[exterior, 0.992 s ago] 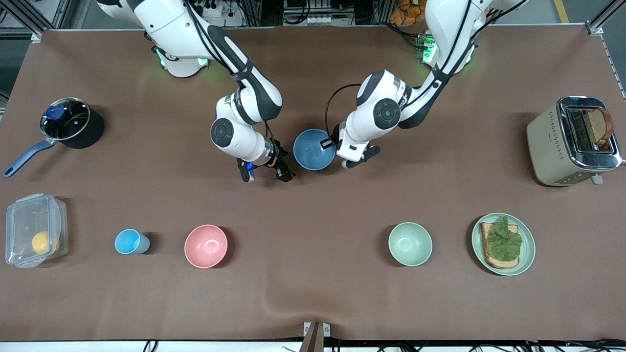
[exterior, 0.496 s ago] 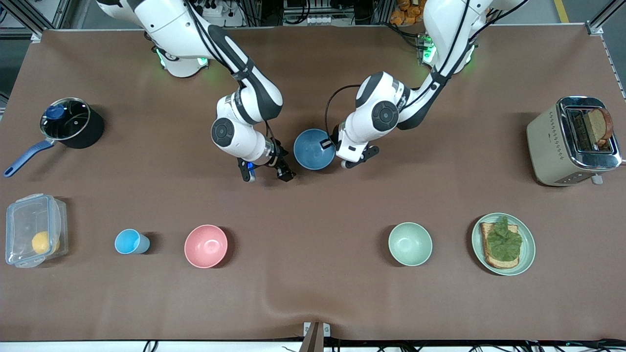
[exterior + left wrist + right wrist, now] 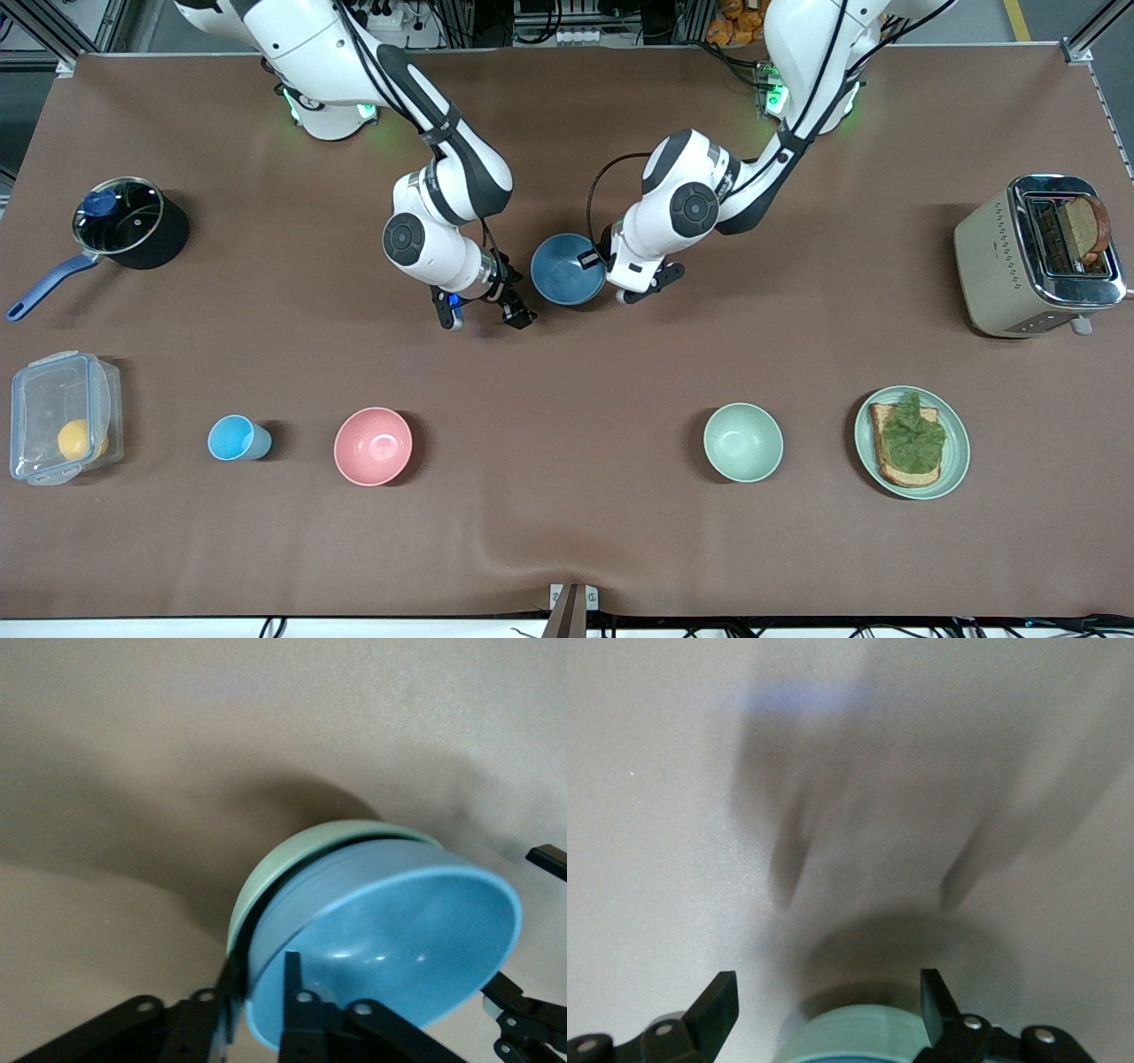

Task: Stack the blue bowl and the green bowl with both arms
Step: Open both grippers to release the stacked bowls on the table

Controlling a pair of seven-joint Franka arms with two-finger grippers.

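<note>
Blue bowl (image 3: 390,939) nested in green bowl (image 3: 292,864); left pincer (image 3: 257,992) apparently loosening since earlier; right pincer (image 3: 824,1010) spread.

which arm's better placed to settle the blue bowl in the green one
Left: its pincer is at the rim of the blue bowl, tilted in the green bowl. Right pincer is open and empty beside them.

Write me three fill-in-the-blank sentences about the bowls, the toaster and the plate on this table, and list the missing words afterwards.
1. The blue bowl sits nested inside the ____ bowl.
2. A slice of ____ stands in the toaster at the left arm's end of the table.
3. The pink bowl stands between the pale mint bowl and the light-blue ____.
4. On the green plate lies toast topped with a leaf of ____.

Missing words: green; bread; cup; lettuce
</note>
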